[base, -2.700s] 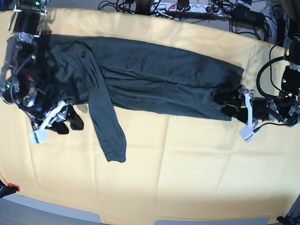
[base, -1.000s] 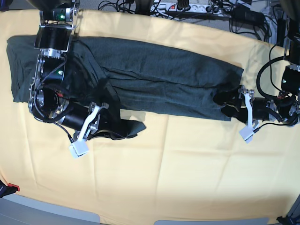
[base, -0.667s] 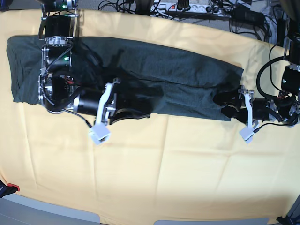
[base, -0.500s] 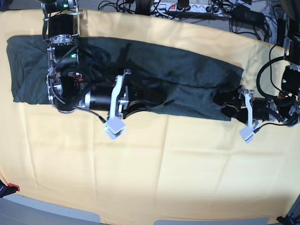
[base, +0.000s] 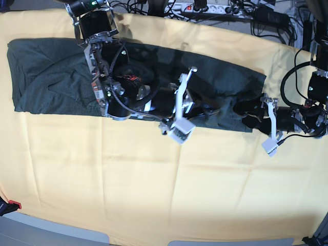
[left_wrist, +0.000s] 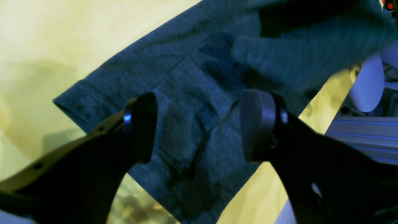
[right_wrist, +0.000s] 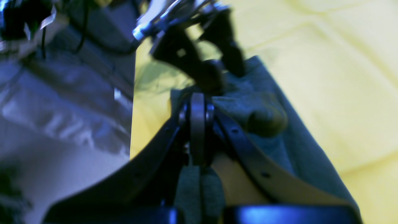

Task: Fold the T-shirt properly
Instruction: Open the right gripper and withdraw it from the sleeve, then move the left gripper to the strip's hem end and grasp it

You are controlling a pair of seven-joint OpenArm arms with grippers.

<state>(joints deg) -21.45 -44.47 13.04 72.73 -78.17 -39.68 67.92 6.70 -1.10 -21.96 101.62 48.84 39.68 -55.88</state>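
Carried the long sleeve (right_wrist: 261, 115) rightward along the T-shirt (base: 46, 77) with the right gripper (base: 207, 110): a few seconds ago dangling off the near edge at the left end, now dragged on top of the body and nearly to the right end. Clamped tight on a pinch of that knit, going by the right wrist view, with the fingers (right_wrist: 197, 109) pressed together and cloth bunched just beyond them.

No change at the left gripper (base: 245, 115): parked as before at the right-hand hem corner, fingers (left_wrist: 141, 124) wide apart over the stitched hem and gripping nothing. Seen from the left wrist view, a blurred fold of sleeve cloth (left_wrist: 298, 59) arriving at the upper right, close above the flat hem.

Spread as a long dark band across the far half of the yellow table cover (base: 154, 195), left end lying flat and uncovered now, middle hidden under the right arm.

Meaning for the task, as a judgement: sleeve tucked in lengthwise, so the outline probably narrowed to a plain strip. Left to do: releasing the sleeve flat, then folding the strip end over end. Risk of a bunched ridge if dropped where gathered.
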